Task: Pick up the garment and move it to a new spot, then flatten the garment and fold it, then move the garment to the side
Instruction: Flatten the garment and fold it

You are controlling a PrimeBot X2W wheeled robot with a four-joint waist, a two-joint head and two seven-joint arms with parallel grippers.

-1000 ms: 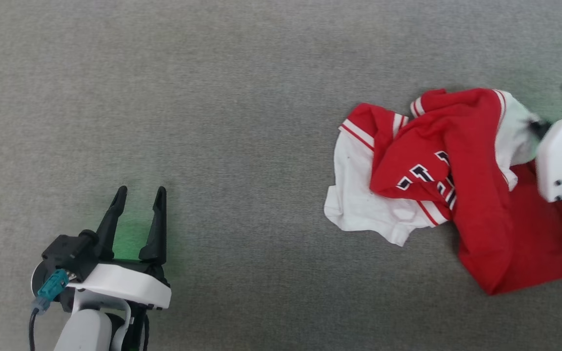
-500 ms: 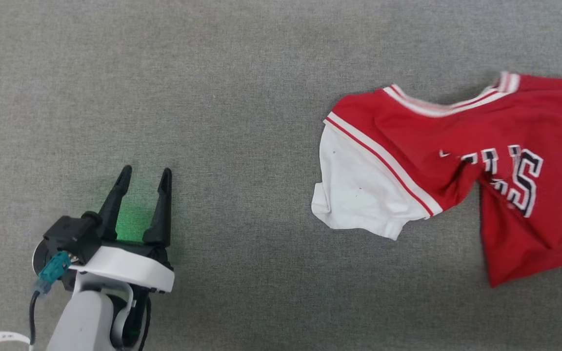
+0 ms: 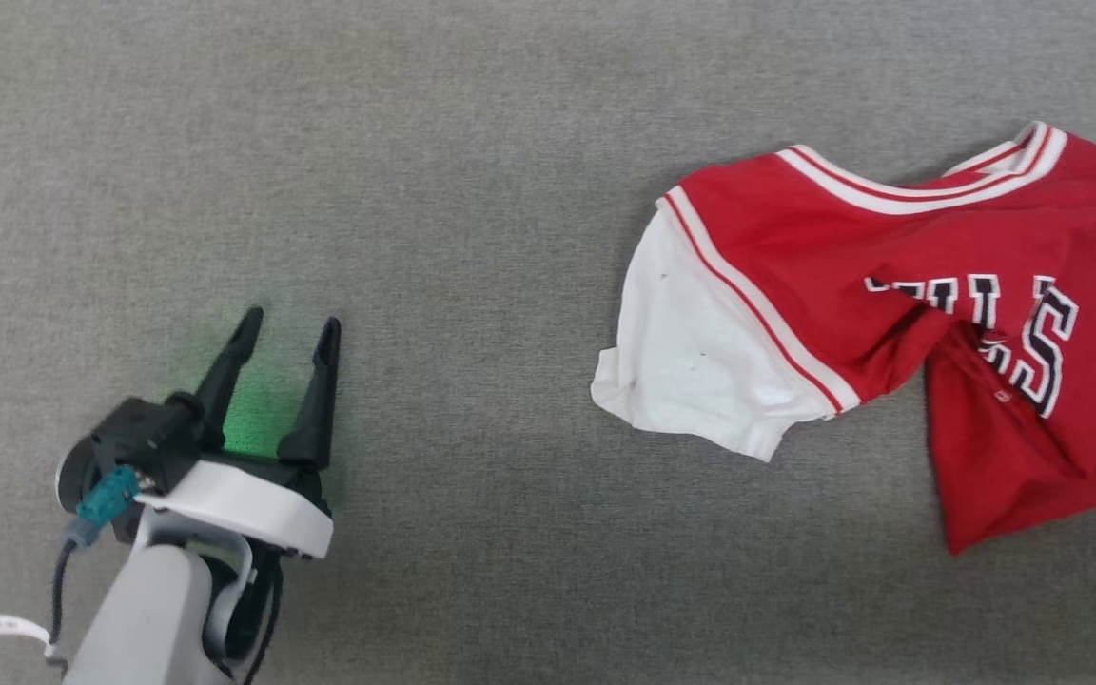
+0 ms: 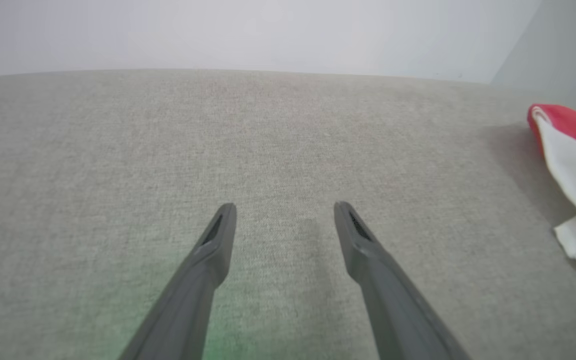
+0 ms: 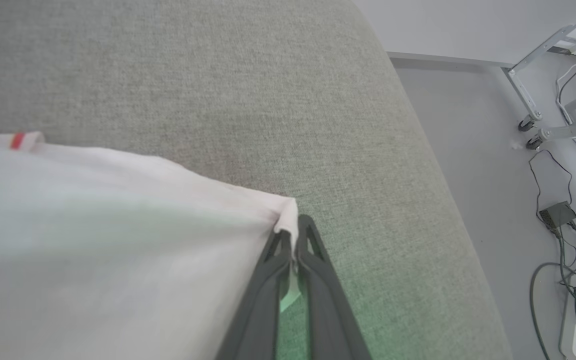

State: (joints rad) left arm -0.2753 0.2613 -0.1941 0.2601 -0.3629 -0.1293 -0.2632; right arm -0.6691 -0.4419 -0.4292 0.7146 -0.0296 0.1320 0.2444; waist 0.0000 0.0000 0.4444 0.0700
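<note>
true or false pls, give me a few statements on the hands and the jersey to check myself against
1. The left hand is open and holds nothing. True.
2. The right hand is shut on a white edge of the garment. True.
3. The garment is folded into a plain red rectangle. False: it lies spread out and wrinkled, with its lettering showing.
4. The left hand touches the garment. False: bare grey surface lies between it and the white sleeve.
5. The garment lies to the left hand's right in the head view. True.
</note>
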